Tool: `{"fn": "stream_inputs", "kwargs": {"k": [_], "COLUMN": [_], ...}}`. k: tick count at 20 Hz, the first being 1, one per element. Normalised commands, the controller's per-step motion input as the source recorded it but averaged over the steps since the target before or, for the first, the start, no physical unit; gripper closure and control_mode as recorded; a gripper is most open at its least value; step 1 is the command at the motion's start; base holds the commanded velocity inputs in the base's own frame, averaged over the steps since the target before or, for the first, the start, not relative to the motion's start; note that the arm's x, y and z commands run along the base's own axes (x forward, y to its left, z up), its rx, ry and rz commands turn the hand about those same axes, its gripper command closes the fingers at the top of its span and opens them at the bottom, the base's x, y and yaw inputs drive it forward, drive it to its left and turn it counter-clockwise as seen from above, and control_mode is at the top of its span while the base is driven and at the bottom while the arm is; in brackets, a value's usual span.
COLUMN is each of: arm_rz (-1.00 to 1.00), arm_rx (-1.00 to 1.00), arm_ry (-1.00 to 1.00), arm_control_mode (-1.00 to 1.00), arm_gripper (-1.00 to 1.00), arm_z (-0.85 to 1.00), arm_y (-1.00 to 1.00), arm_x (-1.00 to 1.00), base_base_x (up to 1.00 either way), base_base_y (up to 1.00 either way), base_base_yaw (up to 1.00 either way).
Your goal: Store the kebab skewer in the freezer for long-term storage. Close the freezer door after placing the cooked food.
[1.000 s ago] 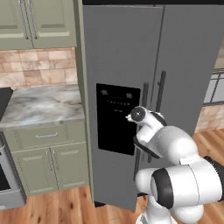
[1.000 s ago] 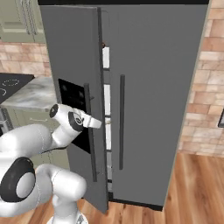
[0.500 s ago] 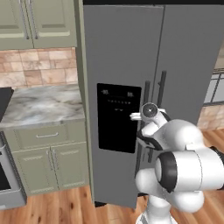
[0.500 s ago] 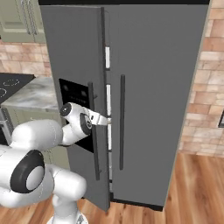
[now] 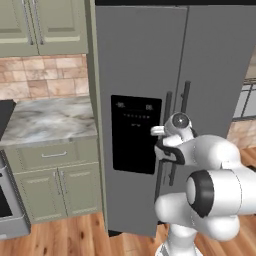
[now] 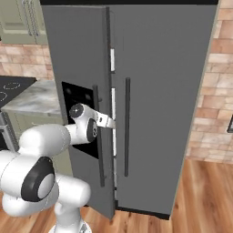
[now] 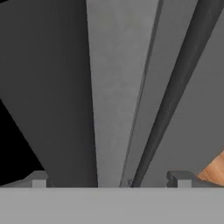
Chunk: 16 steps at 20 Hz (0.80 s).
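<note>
The kebab skewer, the cooked food, is out of view. The freezer door [image 6: 77,54], grey steel with a black dispenser panel [image 5: 135,132], stands slightly ajar. A thin strip of the white freezer [image 6: 113,59] interior shows in the gap. My gripper [image 6: 110,123] reaches across the door's long dark bar handle [image 6: 98,150] to the door's free edge, at dispenser height. In the hand view my gripper [image 7: 109,179] is open with nothing between its fingertips [image 7: 179,177]. It faces the light grey door edge [image 7: 116,87], with a dark bar handle [image 7: 175,87] to one side.
The plain grey fridge door [image 6: 164,91] is shut to the right, beside a brick wall [image 6: 214,100]. Left of the fridge are a marble counter [image 5: 45,122], green cabinets [image 5: 50,190] and a stove edge [image 5: 7,210]. Wooden floor [image 6: 200,200] lies in front.
My hand has moved right, from in front of the dispenser panel to the freezer door's free edge. The door stays ajar, but less than before.
</note>
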Motion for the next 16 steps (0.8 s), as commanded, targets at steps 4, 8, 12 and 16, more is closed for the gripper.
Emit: {"fn": "stream_inputs", "kwargs": {"k": [4,8,12,16], "arm_rz": [0.00,0.00,0.00,0.00], "arm_rx": [0.04,0.00,0.00,0.02], "arm_ry": [0.16,0.18,0.10,0.01], "arm_control_mode": [-1.00,-1.00,-1.00,-1.00], "arm_gripper": [-1.00,-1.00,-1.00,-1.00], "arm_z": [0.64,0.66,0.27,0.00], "arm_y": [-0.01,0.00,0.00,-0.08], "arm_x": [0.32,0.28,0.24,0.16], "base_base_x": [0.00,0.00,0.00,0.00], "base_base_y": [0.00,0.00,0.00,0.00], "base_base_yaw": [0.00,0.00,0.00,0.00]}}
